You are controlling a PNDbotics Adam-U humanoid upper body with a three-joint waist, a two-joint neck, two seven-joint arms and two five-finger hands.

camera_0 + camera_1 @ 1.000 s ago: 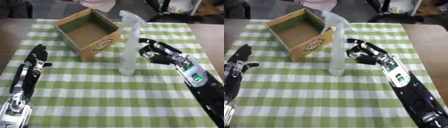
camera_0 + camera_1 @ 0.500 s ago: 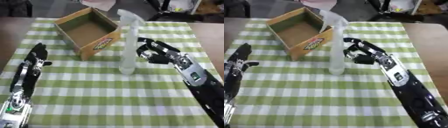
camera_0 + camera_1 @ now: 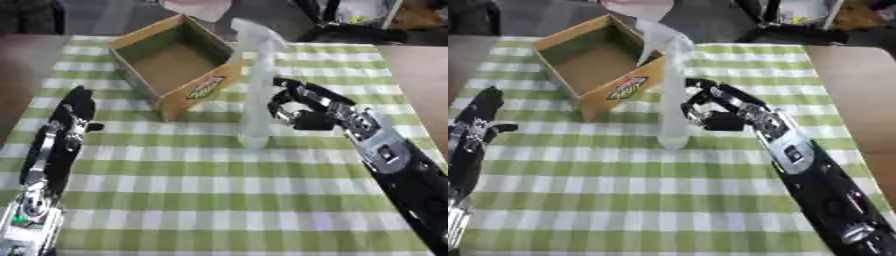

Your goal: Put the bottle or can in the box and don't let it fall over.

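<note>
The right robot hand [image 3: 302, 107] is just beside the bottle [image 3: 255, 90], at about mid-height on its right side, fingers curled inward toward it but holding nothing; whether any fingertip touches the plastic cannot be told. The left robot hand [image 3: 74, 107] is held raised above the left side of the desk [image 3: 219, 200], well apart from everything.

The bottle is a tall, slim, clear spray bottle standing upright on the green checked cloth, just in front of the near right corner of the cardboard box [image 3: 179, 62], whose open top faces up. It looks nearly empty, so probably light, with thin walls that may give under a squeeze. Being tall on a narrow base with a trigger head on top, it will likely tip easily, and the smooth plastic may slip. A wrap around the body at or slightly above the middle seems best, keeping it vertical while it is lifted over the box wall and set down on its base.
</note>
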